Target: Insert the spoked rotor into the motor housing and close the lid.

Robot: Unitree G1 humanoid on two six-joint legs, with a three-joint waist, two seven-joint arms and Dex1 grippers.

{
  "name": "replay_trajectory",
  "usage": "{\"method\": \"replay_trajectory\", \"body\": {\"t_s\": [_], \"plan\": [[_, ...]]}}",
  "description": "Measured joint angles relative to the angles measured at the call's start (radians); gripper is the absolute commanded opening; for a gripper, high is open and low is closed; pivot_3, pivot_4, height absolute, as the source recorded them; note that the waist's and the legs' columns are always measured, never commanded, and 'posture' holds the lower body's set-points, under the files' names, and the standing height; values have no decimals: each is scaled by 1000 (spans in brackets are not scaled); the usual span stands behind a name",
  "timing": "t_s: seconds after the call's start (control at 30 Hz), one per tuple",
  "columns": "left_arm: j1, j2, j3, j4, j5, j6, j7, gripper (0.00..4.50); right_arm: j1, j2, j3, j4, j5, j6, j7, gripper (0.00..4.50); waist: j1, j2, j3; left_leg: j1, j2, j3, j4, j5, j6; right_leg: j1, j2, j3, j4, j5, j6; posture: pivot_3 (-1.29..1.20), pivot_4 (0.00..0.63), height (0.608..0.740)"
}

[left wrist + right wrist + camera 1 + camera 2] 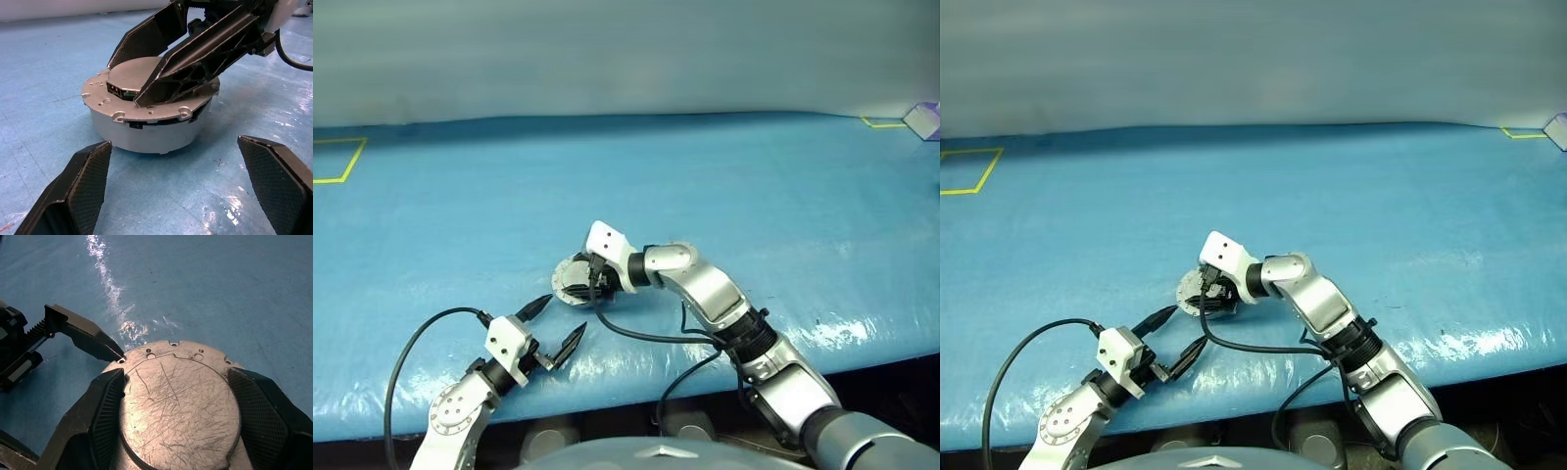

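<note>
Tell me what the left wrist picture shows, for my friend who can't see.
A round grey lid sits on the motor housing on a blue table, with the right tool gripping the lid's raised circle. The left tool waits open in front, touching nothing.

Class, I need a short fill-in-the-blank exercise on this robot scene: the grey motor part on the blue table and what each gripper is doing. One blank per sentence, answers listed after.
1. The round grey lid with a raised circle sits on top of the grey motor housing, so the housing is ____.
2. The right gripper has one black finger on each ____ of the lid.
3. The left gripper holds nothing; its jaws are ____.
4. Everything rests on a ____ table cover.

Missing words: closed; side; open; blue
</note>
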Motion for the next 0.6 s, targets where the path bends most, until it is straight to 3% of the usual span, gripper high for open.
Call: {"method": "replay_trajectory", "body": {"t_s": [0.6], "plan": [[13, 11, 10, -5, -8, 13, 0, 4500, -39, -13, 3, 159, -22, -199, 88, 3052, 0, 0, 0, 0, 0, 0, 0, 0, 0, 0, 0, 0, 0, 0, 0, 0, 150, 740]]}}
